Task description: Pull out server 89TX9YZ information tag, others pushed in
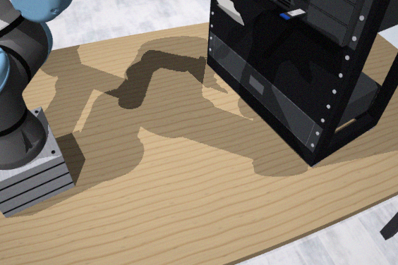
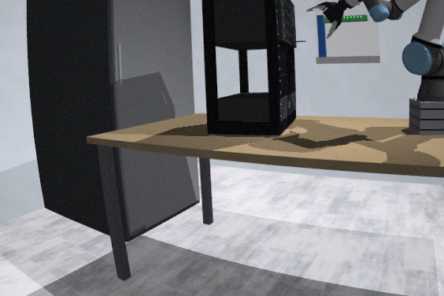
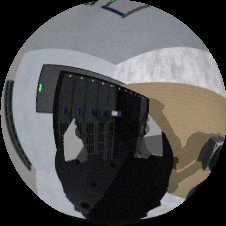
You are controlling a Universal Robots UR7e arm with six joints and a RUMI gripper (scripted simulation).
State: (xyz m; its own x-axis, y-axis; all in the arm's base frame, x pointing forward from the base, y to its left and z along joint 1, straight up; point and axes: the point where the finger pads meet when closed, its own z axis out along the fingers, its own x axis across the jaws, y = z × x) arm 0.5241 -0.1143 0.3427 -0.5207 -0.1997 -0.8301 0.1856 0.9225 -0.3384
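The gripper (image 2: 328,20) hangs wide open, holding nothing, near the rack (image 2: 209,58). One information tag (image 1: 296,13) sticks out; its print looks too small to read.

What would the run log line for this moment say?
gripper: open, empty, off the rack front | tags: lowest one out, three above in | rack: upright on table
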